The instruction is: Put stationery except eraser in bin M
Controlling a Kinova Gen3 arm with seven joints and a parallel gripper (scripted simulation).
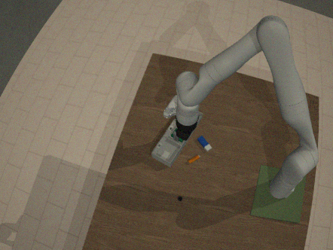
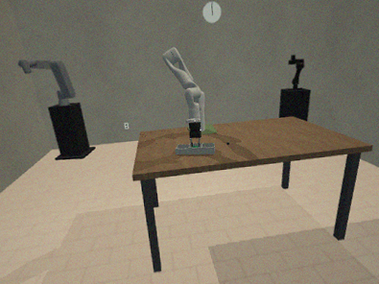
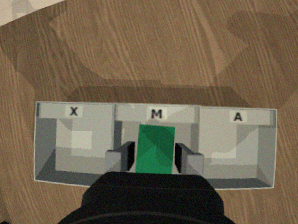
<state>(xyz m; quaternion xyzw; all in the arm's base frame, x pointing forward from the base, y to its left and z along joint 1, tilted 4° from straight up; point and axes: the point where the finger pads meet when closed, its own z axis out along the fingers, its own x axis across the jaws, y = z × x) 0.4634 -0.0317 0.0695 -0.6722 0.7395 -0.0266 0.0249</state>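
My gripper (image 1: 180,138) (image 2: 195,142) (image 3: 154,152) points down at the middle bin, marked M (image 3: 129,114). It is open, with a narrow gap on each side of a green block (image 3: 155,150) that lies between the fingers, within the outline of bin M. Whether the block rests on the bin floor is hard to tell. A blue and white eraser (image 1: 204,143) lies on the table beside the bins. A short orange stick (image 1: 193,159) lies near it. A small black round thing (image 1: 180,198) (image 2: 227,143) lies farther off.
Bin X (image 3: 67,155) and bin A (image 3: 245,145) adjoin bin M on either side, in one grey row standing on the table (image 1: 143,211) (image 2: 275,143). A green mat (image 1: 260,205) lies under the arm's base. A pale part of the arm shows partly behind the wrist.
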